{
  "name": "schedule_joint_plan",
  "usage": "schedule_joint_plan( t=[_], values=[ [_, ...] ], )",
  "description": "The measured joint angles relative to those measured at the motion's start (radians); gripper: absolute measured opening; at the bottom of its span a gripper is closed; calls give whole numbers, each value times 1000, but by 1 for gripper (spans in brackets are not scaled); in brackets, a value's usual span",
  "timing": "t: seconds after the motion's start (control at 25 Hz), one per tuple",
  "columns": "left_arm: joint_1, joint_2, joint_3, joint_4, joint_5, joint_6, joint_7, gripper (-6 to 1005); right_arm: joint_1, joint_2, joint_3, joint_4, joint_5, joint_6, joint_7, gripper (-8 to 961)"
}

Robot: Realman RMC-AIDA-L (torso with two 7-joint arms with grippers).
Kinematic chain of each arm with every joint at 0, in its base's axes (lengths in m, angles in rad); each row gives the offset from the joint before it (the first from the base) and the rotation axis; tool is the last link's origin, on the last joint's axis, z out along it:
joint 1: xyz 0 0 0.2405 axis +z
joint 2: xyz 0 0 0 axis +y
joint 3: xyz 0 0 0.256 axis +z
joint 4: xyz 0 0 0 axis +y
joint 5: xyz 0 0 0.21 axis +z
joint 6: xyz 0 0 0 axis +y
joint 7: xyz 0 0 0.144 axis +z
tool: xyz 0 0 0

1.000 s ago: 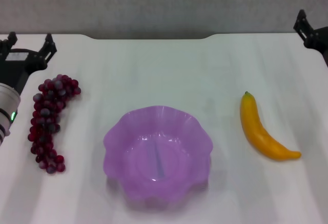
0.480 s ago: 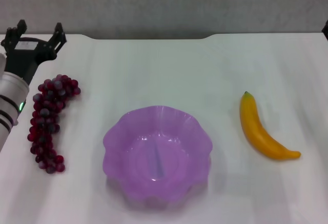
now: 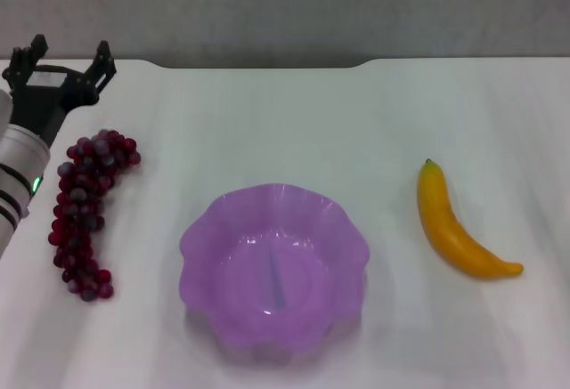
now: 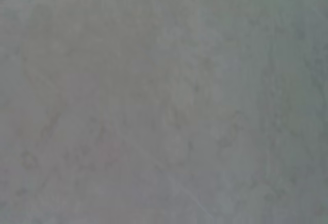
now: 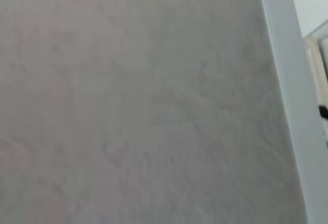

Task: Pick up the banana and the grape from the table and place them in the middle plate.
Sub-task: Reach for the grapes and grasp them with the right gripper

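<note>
Fingers of the left gripper (image 3: 62, 57) stand spread apart and hold nothing, poised at the far left of the table (image 3: 267, 122), just behind the upper end of the grape (image 3: 87, 211). Against a second ago the gripper has risen and swung inward from the table's left edge to this position, and over the last half second it has barely moved, though it is still early in its approach, high up and pointing level. The right gripper, seen a second ago at the far right edge, has since left the head view; its wrist camera shows only grey wall, so whether it is spread or closed cannot be told. The grape lies on the table to the left of the middle plate (image 3: 200, 229), well clear of its rim; the banana (image 3: 452, 224) lies to the plate's right, likewise apart. Neither fruit has shifted, and the plate holds nothing. Judgement: the task is at its opening step, the left arm still early in its approach to the grape; both placements remain outstanding.
</note>
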Motion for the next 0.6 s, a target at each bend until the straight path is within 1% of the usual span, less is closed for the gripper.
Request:
schedule_joint_plan(
  t=[0.16, 0.36, 0.48, 0.56, 0.6],
  values=[
    [-3, -6, 8, 4, 40, -4, 31, 891, -50, 1, -5, -35, 2, 2, 3, 892],
    [2, -8, 16, 20, 48, -23, 24, 891, -59, 1, -21, -32, 1, 20, -2, 892],
    [6, -6, -4, 73, 43, -138, 24, 890, -60, 0, -39, -34, 0, 21, -3, 891],
    [3, -1, -42, 130, 48, -276, 33, 890, -59, -1, -44, -32, 0, 22, -3, 891],
    [1, 0, -56, 150, 53, -319, 43, 890, -59, -1, -44, -31, 0, 23, -3, 891]
  ],
)
